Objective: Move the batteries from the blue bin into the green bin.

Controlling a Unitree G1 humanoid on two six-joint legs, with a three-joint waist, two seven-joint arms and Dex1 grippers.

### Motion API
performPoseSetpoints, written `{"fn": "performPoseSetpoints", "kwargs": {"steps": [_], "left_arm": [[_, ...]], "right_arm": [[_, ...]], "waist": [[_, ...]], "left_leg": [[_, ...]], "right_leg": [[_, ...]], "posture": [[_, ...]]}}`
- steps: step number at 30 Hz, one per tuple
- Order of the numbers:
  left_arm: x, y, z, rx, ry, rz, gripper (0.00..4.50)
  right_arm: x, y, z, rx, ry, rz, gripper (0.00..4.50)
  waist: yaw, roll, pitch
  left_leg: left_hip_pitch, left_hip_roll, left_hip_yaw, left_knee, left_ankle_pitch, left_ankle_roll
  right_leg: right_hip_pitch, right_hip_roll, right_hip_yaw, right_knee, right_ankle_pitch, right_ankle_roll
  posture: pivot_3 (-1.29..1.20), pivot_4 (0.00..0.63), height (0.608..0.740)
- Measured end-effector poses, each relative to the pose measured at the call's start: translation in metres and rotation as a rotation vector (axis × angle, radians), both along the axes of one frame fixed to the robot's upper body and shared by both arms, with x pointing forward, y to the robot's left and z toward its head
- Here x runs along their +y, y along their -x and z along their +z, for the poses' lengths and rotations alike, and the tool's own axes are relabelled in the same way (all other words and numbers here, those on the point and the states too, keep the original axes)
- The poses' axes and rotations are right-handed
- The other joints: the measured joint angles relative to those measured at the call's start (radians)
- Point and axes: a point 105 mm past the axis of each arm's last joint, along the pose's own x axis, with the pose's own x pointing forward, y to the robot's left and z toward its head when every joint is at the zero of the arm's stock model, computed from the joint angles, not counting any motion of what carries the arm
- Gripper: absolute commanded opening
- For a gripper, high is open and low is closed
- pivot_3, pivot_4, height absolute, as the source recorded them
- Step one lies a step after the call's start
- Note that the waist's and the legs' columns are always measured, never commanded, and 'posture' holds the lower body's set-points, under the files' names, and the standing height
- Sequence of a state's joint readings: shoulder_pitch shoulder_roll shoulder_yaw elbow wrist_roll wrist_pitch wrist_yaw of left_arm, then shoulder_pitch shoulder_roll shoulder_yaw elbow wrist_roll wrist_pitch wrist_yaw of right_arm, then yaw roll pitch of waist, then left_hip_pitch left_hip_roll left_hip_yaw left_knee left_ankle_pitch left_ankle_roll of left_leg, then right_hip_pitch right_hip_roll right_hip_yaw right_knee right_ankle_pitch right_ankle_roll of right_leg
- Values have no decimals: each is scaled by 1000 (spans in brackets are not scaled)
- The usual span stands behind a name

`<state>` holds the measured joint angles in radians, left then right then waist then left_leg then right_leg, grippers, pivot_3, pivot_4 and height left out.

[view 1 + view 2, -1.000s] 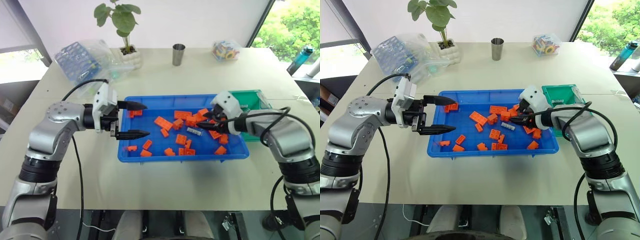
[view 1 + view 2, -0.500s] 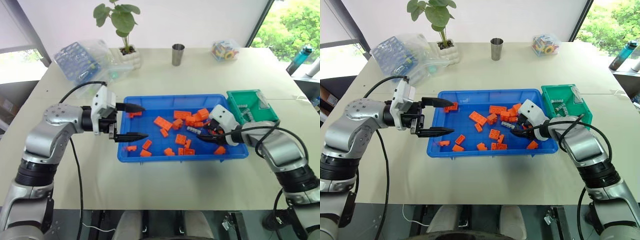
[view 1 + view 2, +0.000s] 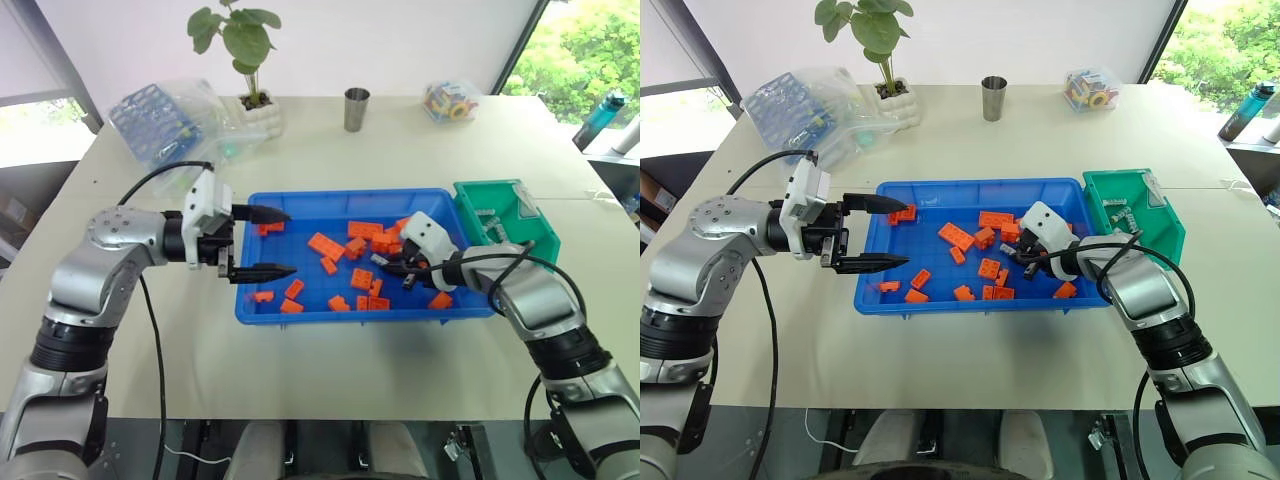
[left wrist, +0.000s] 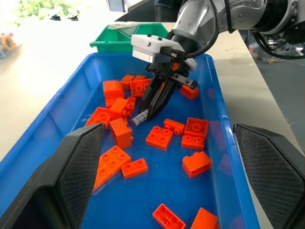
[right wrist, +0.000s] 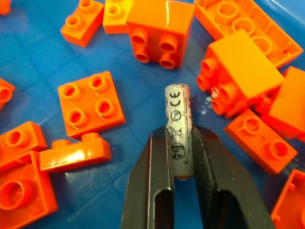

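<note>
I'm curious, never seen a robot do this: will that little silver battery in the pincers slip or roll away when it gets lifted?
Probably stiff: the battery is a smooth metal-looking cylinder. It might slip, since the right gripper pinches only one end. If dropped in the blue bin, it would likely roll until an orange brick stops it.

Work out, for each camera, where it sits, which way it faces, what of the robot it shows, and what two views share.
Left eye: on the head, facing forward and down over the blue bin, green bin and both arms.
Right eye: beside it, same scene.
Left wrist: along its open left gripper, facing the right gripper.
Right wrist: close above the bin floor, its fingers shut on a battery.
Shared: both wrist views show that battery among orange bricks.
</note>
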<state>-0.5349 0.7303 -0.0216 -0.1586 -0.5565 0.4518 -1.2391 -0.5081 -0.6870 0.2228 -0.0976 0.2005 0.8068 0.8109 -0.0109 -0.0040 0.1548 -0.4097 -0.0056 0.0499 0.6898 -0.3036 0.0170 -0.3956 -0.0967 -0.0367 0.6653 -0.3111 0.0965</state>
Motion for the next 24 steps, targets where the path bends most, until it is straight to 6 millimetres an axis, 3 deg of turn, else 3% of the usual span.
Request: {"fn": "performPoseSetpoints", "kwargs": {"steps": [4, 9, 11, 14, 20, 24], "left_arm": [[0, 0, 0, -2, 2, 0, 4500], [0, -1, -1, -3, 3, 3, 4500], [1, -1, -1, 1, 3, 5, 4500], [3, -3, -3, 9, 5, 13, 4500], [4, -5, -4, 4, 4, 21, 4500], [4, -5, -4, 4, 5, 20, 4500]], "right_arm": [[-14, 2, 22, -24, -16, -41, 52], [-75, -7, 94, -199, -27, -238, 52], [-94, -7, 102, -214, -28, -298, 52], [-118, -5, 95, -177, -22, -379, 52], [-146, -12, 81, -194, 13, -519, 2852], [-140, -7, 85, -213, -15, -450, 2852]], "waist": [[1, 0, 0], [2, 0, 0], [0, 0, 0], [0, 0, 0], [-1, 0, 0], [1, 0, 0]], "left_leg": [[0, 0, 0, 0, 0, 0], [0, 0, 0, 0, 0, 0], [0, 0, 0, 0, 0, 0], [0, 0, 0, 0, 0, 0], [0, 0, 1, 0, 0, 0], [0, 0, 1, 0, 0, 0]], "right_leg": [[0, 0, 0, 0, 0, 0], [0, 0, 0, 0, 0, 0], [0, 0, 0, 0, 0, 0], [0, 0, 0, 0, 0, 0], [0, 0, 0, 0, 0, 0], [0, 0, 0, 0, 0, 0]], "posture": [[0, 150, 716], [0, 150, 716], [0, 150, 716], [0, 150, 716], [0, 150, 716], [0, 150, 716]]}}
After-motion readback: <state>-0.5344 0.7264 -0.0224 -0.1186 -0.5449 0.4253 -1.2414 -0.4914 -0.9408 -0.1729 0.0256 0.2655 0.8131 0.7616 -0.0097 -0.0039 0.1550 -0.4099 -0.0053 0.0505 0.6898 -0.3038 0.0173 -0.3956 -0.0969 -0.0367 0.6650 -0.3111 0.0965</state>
